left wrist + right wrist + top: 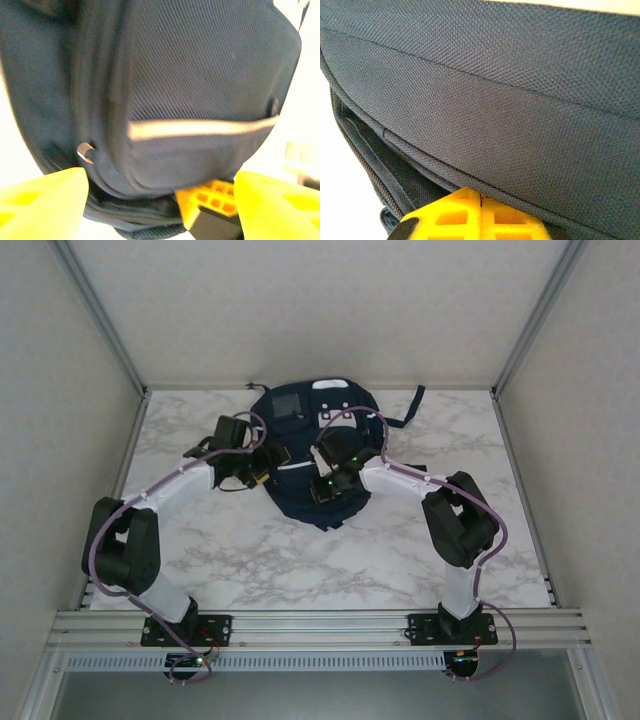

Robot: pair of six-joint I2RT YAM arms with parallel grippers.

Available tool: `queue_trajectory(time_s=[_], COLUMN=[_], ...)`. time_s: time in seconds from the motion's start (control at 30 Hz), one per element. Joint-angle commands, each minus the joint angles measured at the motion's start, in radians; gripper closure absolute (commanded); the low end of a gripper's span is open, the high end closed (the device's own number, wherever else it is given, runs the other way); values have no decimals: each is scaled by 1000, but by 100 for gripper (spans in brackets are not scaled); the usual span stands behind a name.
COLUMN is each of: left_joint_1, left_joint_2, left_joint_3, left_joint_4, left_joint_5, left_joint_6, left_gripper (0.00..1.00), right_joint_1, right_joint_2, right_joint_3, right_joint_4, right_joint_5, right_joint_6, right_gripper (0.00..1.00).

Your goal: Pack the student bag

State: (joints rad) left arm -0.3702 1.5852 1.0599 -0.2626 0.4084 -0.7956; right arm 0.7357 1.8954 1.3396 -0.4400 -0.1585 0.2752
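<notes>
Navy backpack [305, 430] lies at the far middle of the table [250, 550]. Both arms bend inward to it. Left gripper [160, 192] gapes wide at the front pocket. Right gripper [481, 214] is pressed closed under the bag's edge; whether it pinches cloth is unclear.

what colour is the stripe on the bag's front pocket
White, against the dark navy student bag; the stripe shows best in the left wrist view.

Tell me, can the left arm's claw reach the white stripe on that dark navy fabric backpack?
Probably yes. The left claw is open, its yellow fingers spread wide, and the white stripe on the dark navy fabric backpack lies straight ahead with nothing between.
</notes>
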Motion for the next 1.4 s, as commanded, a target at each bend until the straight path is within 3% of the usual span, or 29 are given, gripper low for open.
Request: queue_trajectory(time_s=[0.0,0.1,0.23,0.33,0.37,0.53,0.93,1.23,1.37], left_joint_1=[-47,-59,-70,-67,-65,-30,10,25,24], left_joint_2=[-9,14,72,102,107,88,35,32,46], left_joint_3=[-79,-109,-84,-74,-71,-73,-76,-49,-42], left_joint_4=[114,184,180,166,156,72,-45,-115,-133], left_joint_5=[-65,-89,-110,-123,-130,-146,-142,-118,-95], left_joint_6=[-169,-220,-210,-176,-156,-85,32,121,156], left_gripper=[28,47,63,86,100,100,100,100,100], right_joint_1=[32,33,33,33,31,16,-176,-323,-372], right_joint_2=[24,9,-3,13,16,-31,-76,-59,-5], right_joint_3=[18,-2,-5,26,30,-27,-1,-8,46], right_joint_4=[46,49,-9,-131,-182,-304,-419,-260,-87], right_joint_5=[-89,-102,-119,-84,-47,152,310,304,336], right_joint_6=[29,23,-28,-122,-158,-340,-487,-897,-1100], right_gripper=[100,100,100,100,100,100,100,100,100])
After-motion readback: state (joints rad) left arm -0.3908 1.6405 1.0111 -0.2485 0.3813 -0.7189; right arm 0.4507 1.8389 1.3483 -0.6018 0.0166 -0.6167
